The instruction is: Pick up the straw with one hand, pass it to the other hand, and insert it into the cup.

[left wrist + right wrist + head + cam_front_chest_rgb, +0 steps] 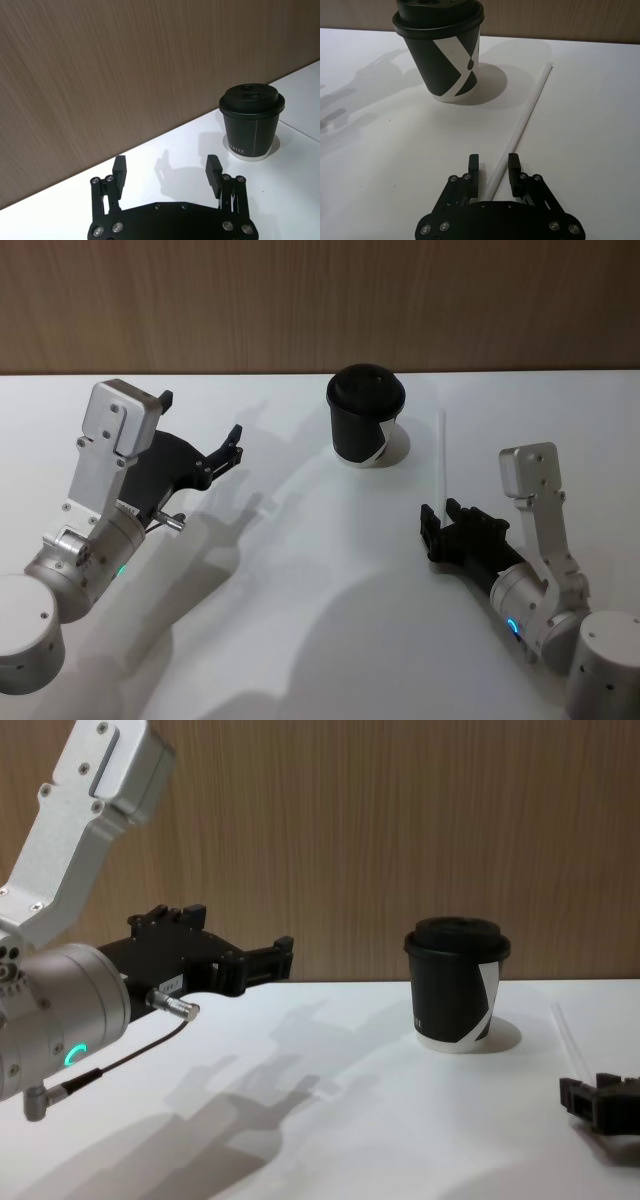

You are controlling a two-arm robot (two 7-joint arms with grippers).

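While the left hand (166,172) waits open at the cup's (365,425) nine o'clock, the open right hand (493,167) straddles the straw (527,112) for pickup.

cup (365,430): black, black lid; white angular patch on the side facing the right gripper (493,160)
straw (525,117): translucent white, plain, running forward from between that gripper's fingers (514,165)
right gripper: all black, silver screw heads (555,226)
left gripper (166,165): black; silver housing (60,1010) behind it, green glowing ring (72,1055)
table (300,640): plain white, grey shadows
wall (300,300): brown wood grain
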